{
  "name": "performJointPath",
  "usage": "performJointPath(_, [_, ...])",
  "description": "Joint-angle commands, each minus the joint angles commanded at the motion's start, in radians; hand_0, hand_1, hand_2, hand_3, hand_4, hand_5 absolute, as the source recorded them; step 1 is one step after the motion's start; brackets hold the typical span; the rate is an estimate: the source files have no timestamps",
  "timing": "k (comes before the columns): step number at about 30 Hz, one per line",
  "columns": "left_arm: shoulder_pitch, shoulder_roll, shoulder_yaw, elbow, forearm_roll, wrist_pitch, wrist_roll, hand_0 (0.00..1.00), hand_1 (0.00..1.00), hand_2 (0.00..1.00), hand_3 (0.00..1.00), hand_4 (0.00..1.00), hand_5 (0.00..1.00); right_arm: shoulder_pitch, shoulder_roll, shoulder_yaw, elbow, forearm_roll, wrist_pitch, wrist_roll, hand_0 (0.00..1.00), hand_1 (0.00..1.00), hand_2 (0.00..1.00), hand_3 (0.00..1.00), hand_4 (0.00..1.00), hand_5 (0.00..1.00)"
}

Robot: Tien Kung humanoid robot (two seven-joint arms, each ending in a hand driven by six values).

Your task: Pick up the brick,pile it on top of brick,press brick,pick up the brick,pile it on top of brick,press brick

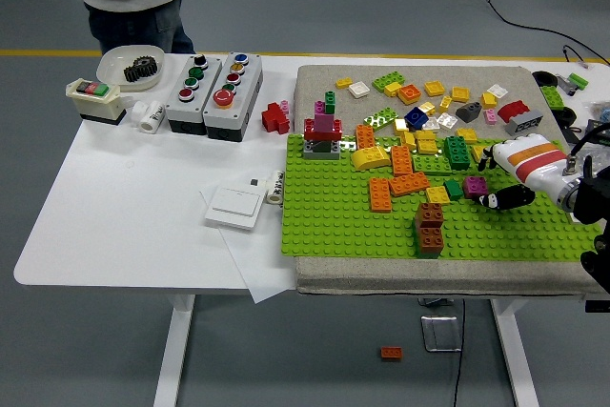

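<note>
A green baseplate [334, 207] lies on a grey mat and carries several loose bricks. A stack of brown bricks [429, 229] stands near its front edge. A small purple brick [476, 186] sits on the plate next to a dark green brick. My right hand [494, 181], white with an orange stripe and black fingers, hovers just right of the purple brick. Its fingers are spread and hold nothing. A red, pink and green tower [324, 129] stands at the plate's far left. No left hand shows.
More bricks are scattered on the mat [496, 78] behind the plate. Two button boxes [214, 83], a bowl with a gear [133, 66], a switch [93, 94] and a white wall switch on paper [234, 207] occupy the table's left. A person stands at the top left.
</note>
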Motion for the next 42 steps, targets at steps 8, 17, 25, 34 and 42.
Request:
performJointPath(8, [-0.002,-0.001,0.001,0.001,-0.004,0.001,-0.001,0.868,0.818,0.818,0.617,0.706,0.673,-0.023,-0.009,0.029,0.047,-0.009,0.022,-0.006,0.522,0.509,0.564,0.6,0.857,0.499])
performJointPath(17, [-0.001,-0.004,0.0,0.002,-0.007,0.002,0.0,0.871,0.817,0.816,0.617,0.707,0.673,-0.1,-0.046,0.182,0.222,0.213,0.011,-0.019,0.662,0.636,0.709,0.683,0.89,0.527])
performJointPath(25, [0.001,-0.004,-0.007,0.005,0.006,0.001,0.005,0.871,0.817,0.815,0.617,0.707,0.673,-0.124,-0.057,0.24,0.239,0.546,-0.011,0.004,0.753,0.742,0.79,0.806,0.94,0.622])
performJointPath(34, [0.004,-0.006,-0.01,0.006,0.006,0.003,0.005,0.872,0.816,0.815,0.617,0.707,0.673,-0.152,-0.046,0.275,0.193,0.923,0.011,0.043,0.809,0.789,0.829,0.839,0.993,0.743])
performJointPath(42, [0.002,-0.007,-0.007,0.006,0.004,0.006,0.005,0.874,0.818,0.817,0.615,0.707,0.674,-0.167,-0.045,0.3,0.162,1.261,0.072,0.105,0.86,0.816,0.845,0.853,0.998,0.916])
